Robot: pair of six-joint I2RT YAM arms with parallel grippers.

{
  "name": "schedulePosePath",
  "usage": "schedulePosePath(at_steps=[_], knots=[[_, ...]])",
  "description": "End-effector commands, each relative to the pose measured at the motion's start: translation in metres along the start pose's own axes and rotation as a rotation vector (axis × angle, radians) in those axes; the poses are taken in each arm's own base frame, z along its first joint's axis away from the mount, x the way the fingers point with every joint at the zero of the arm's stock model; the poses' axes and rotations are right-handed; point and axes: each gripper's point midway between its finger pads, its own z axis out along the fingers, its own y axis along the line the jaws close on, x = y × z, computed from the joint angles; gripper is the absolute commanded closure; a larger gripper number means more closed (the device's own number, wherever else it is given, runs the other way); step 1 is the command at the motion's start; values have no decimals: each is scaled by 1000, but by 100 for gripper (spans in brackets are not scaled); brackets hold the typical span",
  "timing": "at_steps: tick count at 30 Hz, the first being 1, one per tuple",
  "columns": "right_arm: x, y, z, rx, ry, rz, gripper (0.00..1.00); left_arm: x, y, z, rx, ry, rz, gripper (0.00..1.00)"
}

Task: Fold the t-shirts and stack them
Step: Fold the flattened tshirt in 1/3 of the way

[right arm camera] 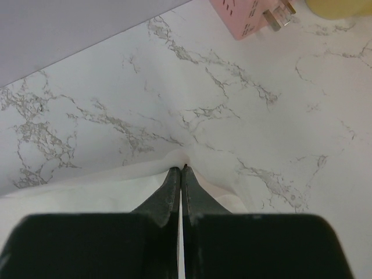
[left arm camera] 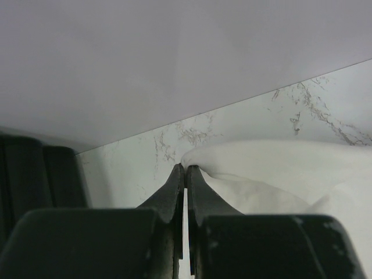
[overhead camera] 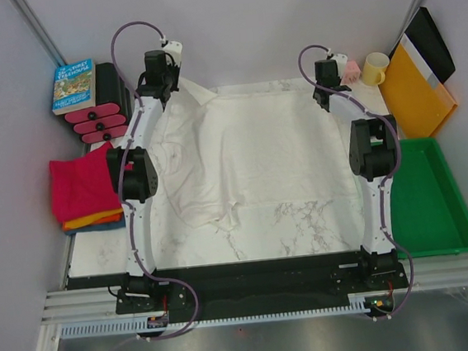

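Note:
The cream-white t-shirt (overhead camera: pixel 248 153) lies spread and wrinkled over the marble table. My left gripper (overhead camera: pixel 177 83) is shut on its far left corner, seen pinched in the left wrist view (left arm camera: pixel 186 167) with cloth (left arm camera: pixel 279 174) trailing right. My right gripper (overhead camera: pixel 323 94) is shut on its far right corner; the right wrist view shows my right gripper (right arm camera: pixel 182 170) pinching thin cloth (right arm camera: pixel 104 189). A folded magenta-pink t-shirt (overhead camera: pixel 82 186) tops an orange one (overhead camera: pixel 93 218) and a blue one (overhead camera: pixel 106 226) at the table's left edge.
A book (overhead camera: pixel 73 85) and a black cabinet with pink drawers stand at the back left. A pink plug (overhead camera: pixel 350 70), also in the right wrist view (right arm camera: pixel 250 17), a yellow mug (overhead camera: pixel 375 68) and a yellow-orange folder (overhead camera: pixel 418 91) sit back right. A green bin (overhead camera: pixel 431 198) stands right.

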Motion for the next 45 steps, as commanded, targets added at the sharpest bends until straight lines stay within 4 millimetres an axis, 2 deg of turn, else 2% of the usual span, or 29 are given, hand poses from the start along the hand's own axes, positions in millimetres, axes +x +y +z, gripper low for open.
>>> schedulePosePath(at_steps=[1,6,7,8,10,11,12,14,15,19,23,24,26,27,29,30,31,33,34,35,41,45], knots=[[-23,8,-3,-27,-43,46,100,-30,19,-10,-66,-73,3,98],[-47,9,-26,-49,-77,86,100,-51,23,-33,-66,-105,-35,98],[-49,7,-29,-48,-78,92,100,-47,23,-35,-63,-95,-43,98],[-50,7,-33,-52,-79,95,100,-58,26,-45,-67,-111,-46,98],[-50,1,-42,-42,-77,103,100,-49,25,-50,-62,-86,-51,98],[-42,-1,-44,-37,-63,96,100,-56,29,-61,-67,-96,-52,98],[-47,-4,-51,-35,-72,103,100,-44,26,-62,-59,-65,-61,98],[-44,-12,-59,-18,-69,105,100,-48,33,-76,-62,-69,-74,98],[-43,-16,-62,-12,-70,106,100,-38,29,-80,-47,-46,-82,98],[-37,-29,-80,6,-63,122,100,-29,34,-103,-36,-19,-115,98],[-23,-44,-97,21,-43,127,100,-19,27,-122,-6,4,-127,98],[-19,-46,-99,28,-38,129,100,-7,23,-123,2,30,-128,98],[-7,-52,-104,36,-18,125,100,-5,22,-132,7,32,-129,98],[-3,-54,-106,40,-12,125,100,5,19,-134,10,52,-134,98],[8,-61,-110,49,3,117,100,4,18,-144,15,48,-139,98],[13,-62,-112,51,11,112,100,14,15,-146,21,68,-140,98],[24,-68,-112,63,29,103,100,12,16,-151,22,62,-139,98],[28,-71,-115,68,28,105,100,29,10,-154,30,95,-145,98],[37,-75,-115,75,37,103,100,27,10,-160,29,87,-146,98],[39,-75,-117,74,39,107,100,42,6,-161,35,117,-146,98],[70,-86,-116,114,99,105,100,71,-1,-169,40,155,-130,98],[95,-92,-112,136,143,92,100,92,-7,-166,45,187,-120,98]])
